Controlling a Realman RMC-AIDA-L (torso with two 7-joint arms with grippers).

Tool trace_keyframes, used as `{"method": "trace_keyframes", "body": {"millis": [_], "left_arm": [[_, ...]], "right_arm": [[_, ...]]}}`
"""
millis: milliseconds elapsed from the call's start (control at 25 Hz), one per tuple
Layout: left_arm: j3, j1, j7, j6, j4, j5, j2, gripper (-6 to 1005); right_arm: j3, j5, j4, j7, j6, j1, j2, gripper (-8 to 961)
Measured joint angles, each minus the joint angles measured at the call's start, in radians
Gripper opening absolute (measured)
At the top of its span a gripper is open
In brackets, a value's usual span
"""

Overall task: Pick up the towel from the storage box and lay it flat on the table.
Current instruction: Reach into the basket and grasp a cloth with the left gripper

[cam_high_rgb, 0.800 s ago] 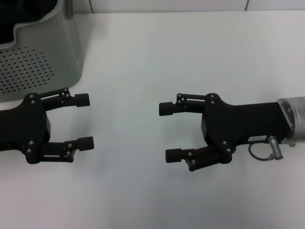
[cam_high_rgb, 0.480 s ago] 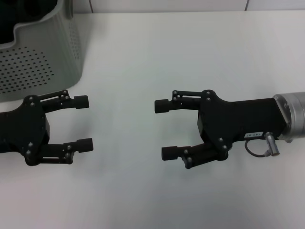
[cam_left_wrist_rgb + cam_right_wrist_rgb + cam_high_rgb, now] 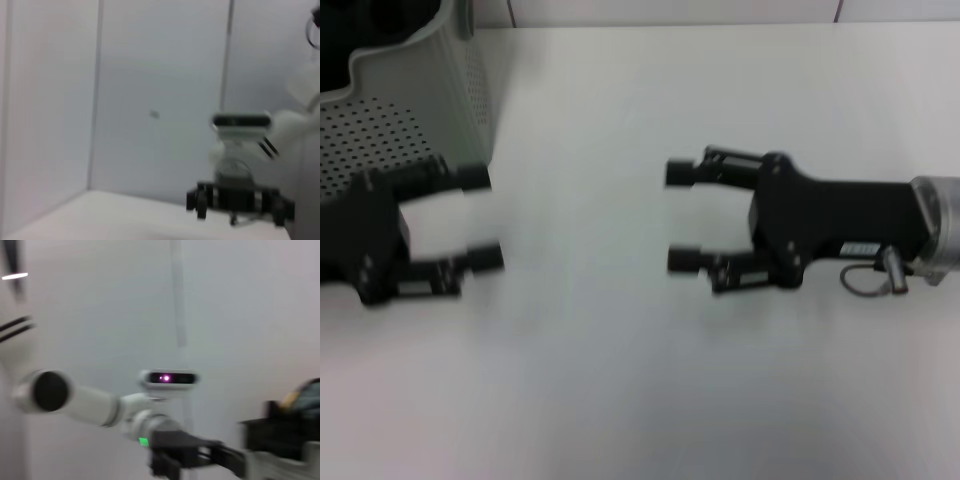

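The storage box, pale grey-green with perforated walls, stands at the far left of the white table. Its inside is dark, and I cannot make out the towel there. My left gripper is open and empty, just in front of the box's near right corner, its fingers pointing right. My right gripper is open and empty over the middle of the table, facing the left one. The left wrist view shows the right gripper farther off. The right wrist view shows the left arm.
A wall with vertical seams stands behind the table. The table's far edge runs along the top of the head view.
Both grippers have moved away from me across the table. The left one now reaches the box's near corner. Both stayed open.
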Motion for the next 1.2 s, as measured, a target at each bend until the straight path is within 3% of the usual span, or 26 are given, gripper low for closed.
{"method": "trace_keyframes", "body": {"millis": [120,240,360,520,640,760,960,1200], "left_arm": [[-0.029,-0.007,-0.132,-0.001,0.096,-0.059,-0.008,858],[-0.053,-0.008,-0.311,-0.04,0.272,-0.117,-0.025,857],[-0.087,-0.011,-0.473,-0.169,0.519,-0.109,-0.039,857],[-0.093,-0.028,-0.674,-0.413,0.777,0.056,-0.035,856],[-0.091,-0.049,-0.802,-0.554,0.899,0.228,-0.036,856],[-0.083,-0.079,-0.857,-0.618,0.956,0.38,-0.04,856],[-0.082,-0.144,-0.911,-0.636,0.941,0.586,-0.035,855],[-0.071,-0.153,-0.918,-0.649,0.887,0.642,-0.037,846]], "right_arm": [[0.061,-0.002,-0.005,0.023,0.042,-0.035,0.0,854],[0.071,-0.003,-0.004,0.024,0.055,-0.05,0.001,853],[0.071,-0.003,0.0,0.022,0.062,-0.059,0.007,853],[0.073,-0.003,0.0,0.018,0.069,-0.079,0.014,853],[0.074,-0.003,0.0,0.016,0.092,-0.095,0.022,853],[0.075,-0.003,-0.001,0.015,0.107,-0.104,0.027,853],[0.076,-0.003,0.001,0.015,0.11,-0.105,0.029,853],[0.076,-0.003,0.001,0.013,0.124,-0.106,0.033,854]]}}
